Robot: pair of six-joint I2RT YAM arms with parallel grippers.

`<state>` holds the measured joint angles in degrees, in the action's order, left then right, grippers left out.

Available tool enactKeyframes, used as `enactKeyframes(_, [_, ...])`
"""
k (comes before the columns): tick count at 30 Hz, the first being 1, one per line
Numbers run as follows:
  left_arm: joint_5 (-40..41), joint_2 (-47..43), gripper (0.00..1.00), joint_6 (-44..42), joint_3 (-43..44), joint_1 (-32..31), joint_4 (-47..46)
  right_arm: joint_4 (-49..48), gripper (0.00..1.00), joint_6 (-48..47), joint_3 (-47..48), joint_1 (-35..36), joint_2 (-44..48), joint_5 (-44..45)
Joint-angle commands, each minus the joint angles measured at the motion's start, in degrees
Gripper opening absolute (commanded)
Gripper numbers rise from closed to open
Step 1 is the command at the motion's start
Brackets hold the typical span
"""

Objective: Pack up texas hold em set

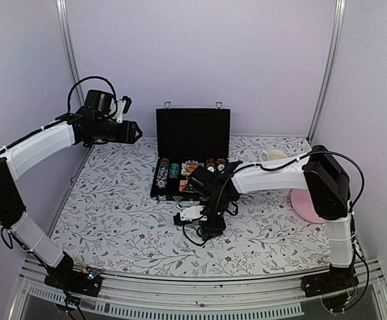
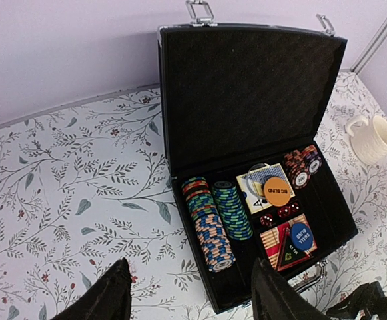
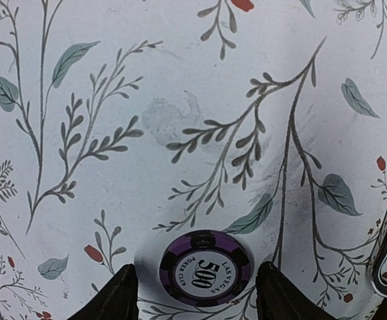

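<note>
Wrist pointing down mid-frame, right pincer (image 1: 210, 230) is straddling, wide, a chip (image 3: 206, 268) reading "LAS VEGAS POKER CLUB 500"; left pincer (image 1: 137, 131) is hovering wide, upper left.

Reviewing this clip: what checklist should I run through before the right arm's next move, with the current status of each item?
1. Briefcase open, lid upright: ok.
2. Purple 500 chip flat on the cloth, between the right gripper fingers: ok.
3. Right gripper open: ok.
4. Fingers low enough to pinch the chip: cannot tell.
5. Left gripper open, clear of the briefcase: ok.
6. Free space left inside the briefcase: ok.
</note>
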<state>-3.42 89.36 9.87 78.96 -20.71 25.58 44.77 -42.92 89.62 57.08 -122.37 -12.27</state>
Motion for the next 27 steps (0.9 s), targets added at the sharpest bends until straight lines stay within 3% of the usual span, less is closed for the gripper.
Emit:
enactKeyframes(1, [-0.5, 0.9, 0.62, 0.0, -0.3, 1.0, -0.9, 0.9, 0.52, -0.6, 1.3, 0.7, -1.4, 0.7])
enactKeyframes(17, [-1.6, 1.4, 0.62, 0.3, -0.2, 1.6, -0.6, 1.8, 0.28, 0.7, 3.4, 1.5, -2.5, 4.6])
enactKeyframes(27, [-1.6, 1.6, 0.62, 0.6, -0.1, 1.9, -0.4, 1.7, 0.24, 0.2, 4.8, 0.7, 4.6, 7.8])
